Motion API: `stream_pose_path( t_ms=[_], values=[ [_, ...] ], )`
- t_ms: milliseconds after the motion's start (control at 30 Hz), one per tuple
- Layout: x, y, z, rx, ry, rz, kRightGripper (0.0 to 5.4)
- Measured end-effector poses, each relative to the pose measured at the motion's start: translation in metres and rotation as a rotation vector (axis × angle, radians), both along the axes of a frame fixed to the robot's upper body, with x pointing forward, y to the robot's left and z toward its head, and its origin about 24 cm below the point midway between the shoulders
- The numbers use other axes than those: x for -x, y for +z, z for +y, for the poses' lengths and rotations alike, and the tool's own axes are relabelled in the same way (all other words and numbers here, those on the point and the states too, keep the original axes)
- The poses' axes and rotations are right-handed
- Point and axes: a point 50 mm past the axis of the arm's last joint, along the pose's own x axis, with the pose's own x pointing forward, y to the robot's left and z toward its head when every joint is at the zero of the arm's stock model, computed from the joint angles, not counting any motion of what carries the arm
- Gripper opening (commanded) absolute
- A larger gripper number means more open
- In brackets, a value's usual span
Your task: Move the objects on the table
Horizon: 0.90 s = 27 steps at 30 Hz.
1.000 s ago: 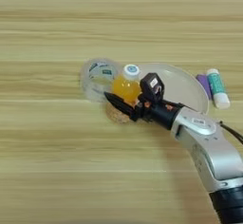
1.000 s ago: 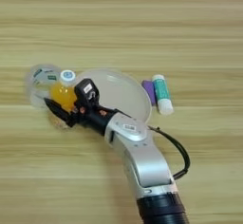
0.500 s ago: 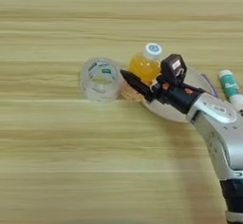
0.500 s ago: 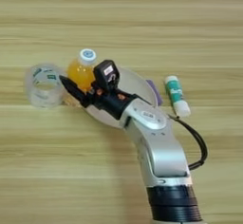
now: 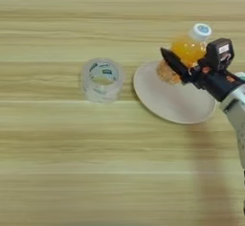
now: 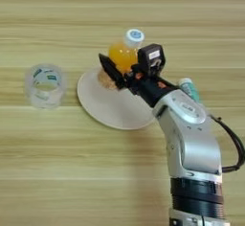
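Black claw (image 6: pixel 111 72) grips rounded orange bottle (image 6: pixel 122 52) | round pale plate (image 5: pixel 173 100)

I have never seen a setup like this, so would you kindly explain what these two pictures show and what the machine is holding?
Both pictures come from one stereo camera on a humanoid robot's head, looking down on a wooden table; they show the same scene from slightly different sides. The silver arm entering from the lower right is the robot's right arm, ending in a black two-fingered tool. The tool grips a small orange-drink bottle with a white cap, held tilted over the far edge of a round plate. To the left lies a roll of clear tape, apart from the plate. Behind the arm, a white tube with a green label is partly hidden.
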Motion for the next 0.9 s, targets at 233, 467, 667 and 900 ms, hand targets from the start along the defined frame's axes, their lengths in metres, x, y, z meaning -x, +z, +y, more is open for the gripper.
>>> stream_pose_path(
  t_ms=[233,467,667,900],
  values=[
    [-0.009,-0.006,-0.048,0.051,-0.264,0.013,3.39],
    [-0.012,-0.01,-0.085,0.077,-0.467,0.019,3.39],
    [-0.008,-0.01,-0.108,0.09,-0.59,0.021,3.39],
    [-0.002,-0.007,-0.14,0.143,-0.769,0.001,3.39]
  ],
)
